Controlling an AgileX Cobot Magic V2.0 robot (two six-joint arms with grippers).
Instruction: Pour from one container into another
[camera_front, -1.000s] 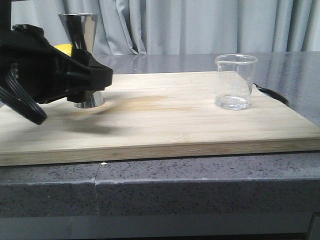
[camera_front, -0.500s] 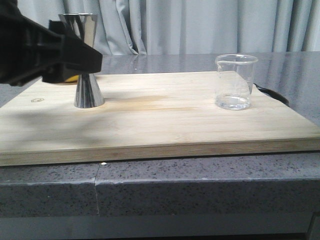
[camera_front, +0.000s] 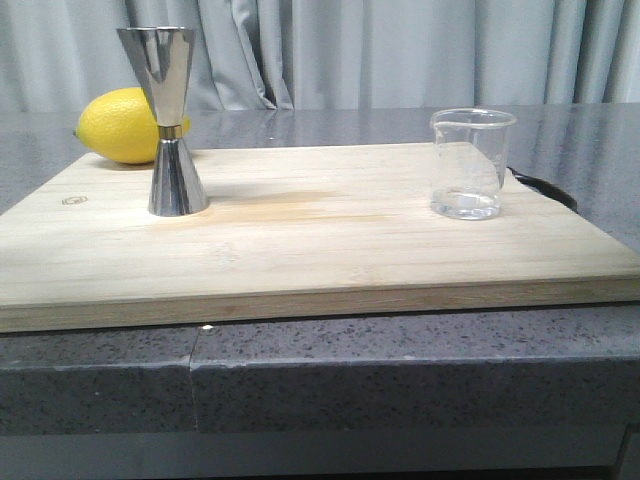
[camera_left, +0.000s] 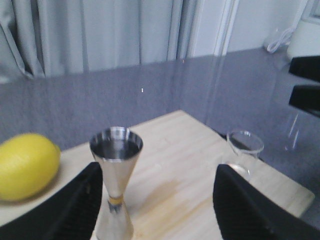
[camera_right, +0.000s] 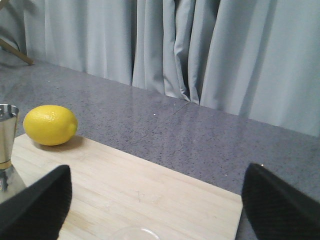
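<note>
- Front view, nearest first: the grey stone bench (camera_front: 400, 370) runs across the foreground, carrying a pale wooden board (camera_front: 320, 250).
- On the board, the clear glass beaker (camera_front: 470, 163) stands upright toward 3 o'clock, apparently empty.
- The steel jigger (camera_front: 172, 120) stands upright toward 9 o'clock on the board, well apart from the beaker.
- A lemon (camera_front: 122, 125) lies just behind the jigger, at the board's far left corner; whether it rests on board or bench I cannot tell.
- Grey curtains (camera_front: 380, 50) hang at 12 o'clock, farthest back.
- My left tool (camera_left: 155, 210) is released, its fingers (camera_left: 75, 205) partly open, the jigger (camera_left: 116, 175) standing between them untouched.
- My right tool (camera_right: 150, 210) is also released, fingers (camera_right: 35, 205) wide apart over the board, grasping nothing.
</note>
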